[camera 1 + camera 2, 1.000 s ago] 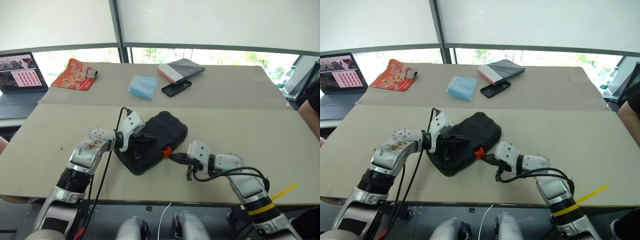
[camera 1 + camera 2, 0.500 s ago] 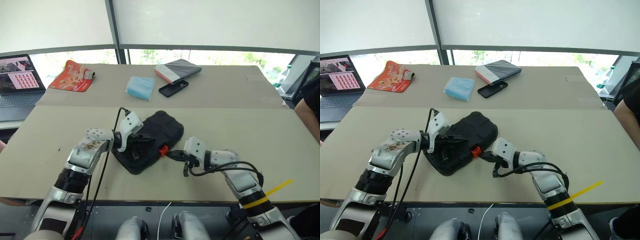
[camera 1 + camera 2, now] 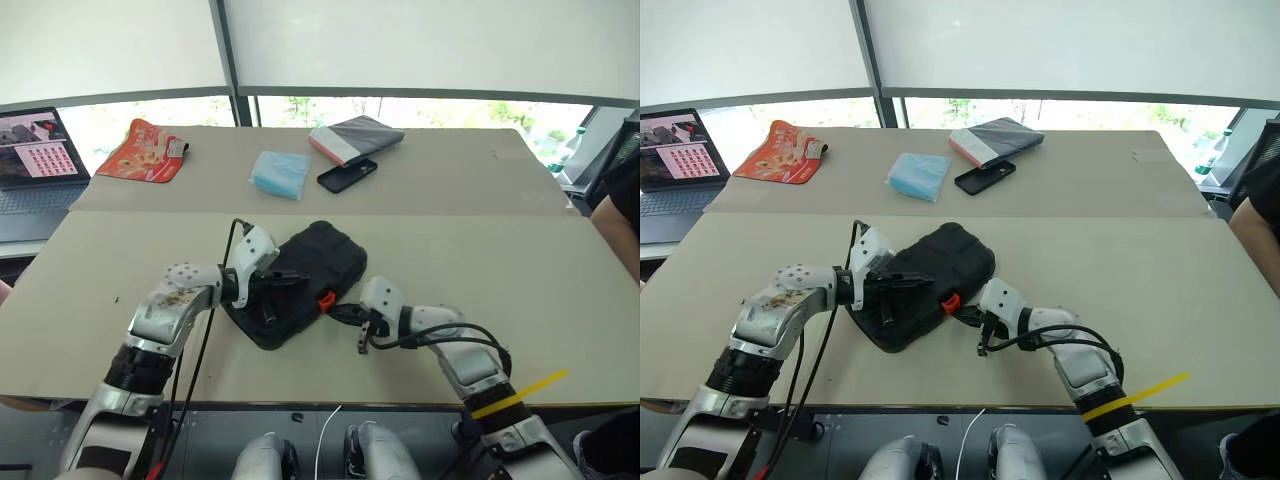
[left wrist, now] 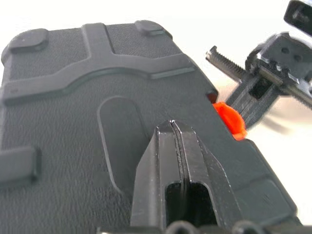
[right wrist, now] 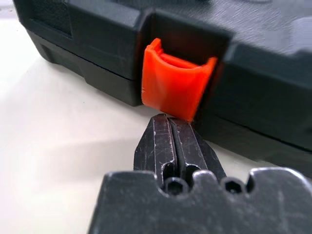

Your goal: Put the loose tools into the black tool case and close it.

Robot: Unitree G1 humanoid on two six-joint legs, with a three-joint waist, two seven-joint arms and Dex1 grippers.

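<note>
The black tool case [image 3: 300, 280] is laid shut on the worktop [image 3: 520, 270]. The left end effector [image 4: 173, 127], pressed together, is rested on its lid. The right end effector [image 5: 168, 119], pressed together, is touched to the orange latch [image 5: 176, 87].

my head eyes look down over the table [image 3: 560, 270]; both wrist cameras sit close on the case [image 4: 97, 97].

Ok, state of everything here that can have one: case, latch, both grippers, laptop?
black tool case: lid down, flat on the table.
orange latch: sticks out from the front edge, apparently not snapped flat.
left gripper: shut, pressing on the lid.
right gripper: shut, tips at the latch.
laptop: open, screen lit.
</note>
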